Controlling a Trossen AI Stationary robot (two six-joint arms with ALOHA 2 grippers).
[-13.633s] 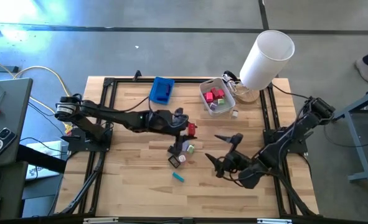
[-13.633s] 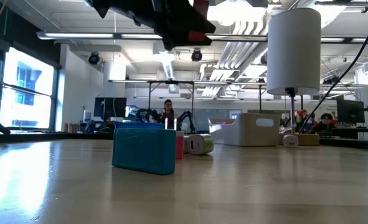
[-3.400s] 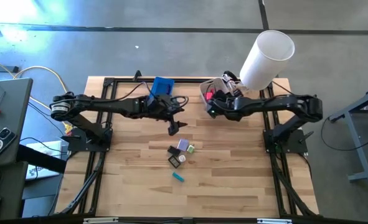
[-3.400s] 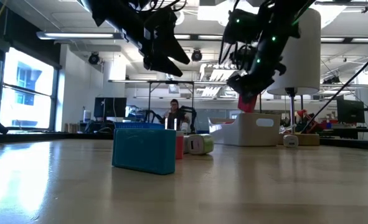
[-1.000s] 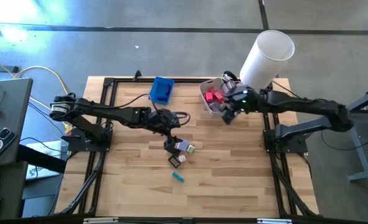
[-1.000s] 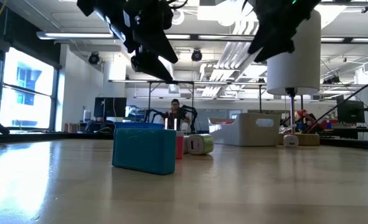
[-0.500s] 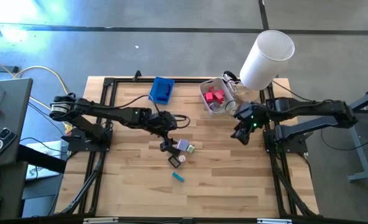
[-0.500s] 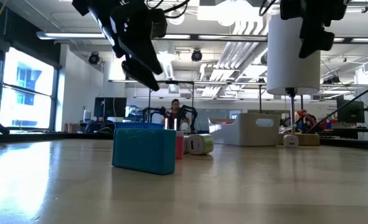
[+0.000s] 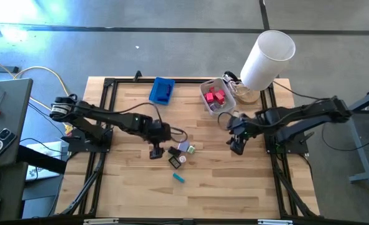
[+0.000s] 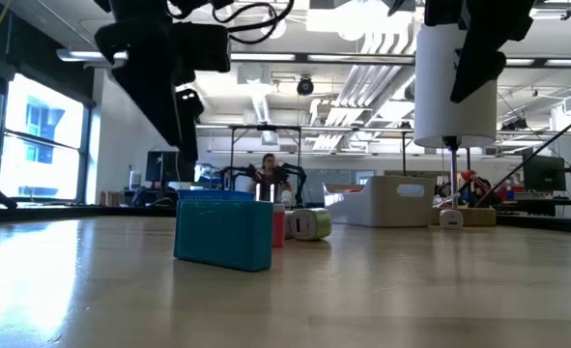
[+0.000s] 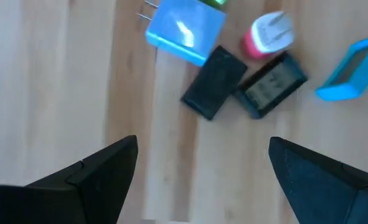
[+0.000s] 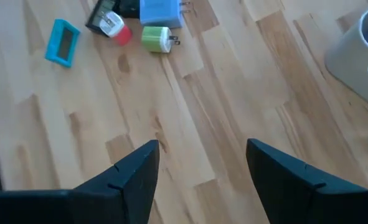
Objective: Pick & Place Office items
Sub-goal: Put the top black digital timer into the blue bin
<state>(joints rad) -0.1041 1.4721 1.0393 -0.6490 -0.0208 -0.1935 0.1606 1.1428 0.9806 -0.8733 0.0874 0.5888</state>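
Several small office items lie in a cluster mid-table: a blue plug block (image 11: 185, 31), two black pieces (image 11: 215, 82) (image 11: 271, 86), a pink-and-white piece (image 11: 268, 36), a green piece (image 12: 157, 38) and a teal piece (image 9: 179, 177). My left gripper (image 9: 154, 152) hangs open just left of the cluster, pointing steeply down, with nothing between its fingers (image 11: 103, 177). My right gripper (image 9: 237, 147) hangs open over bare wood to the right of the cluster, also holding nothing. More red and pink pieces lie in the translucent bin (image 9: 229, 100).
A blue tray (image 9: 163, 90) sits at the far edge, left of the bin. A tall white cylinder (image 9: 268, 53) stands at the far right corner. A black frame (image 9: 109, 84) runs along the table's sides. Bare wood lies between the cluster and the near edge.
My left gripper has moved from above the cluster toward the table's left and a little down, tipping to point more steeply down. My right gripper has moved lower and slightly toward the far edge, also tipping down. Both stay open.
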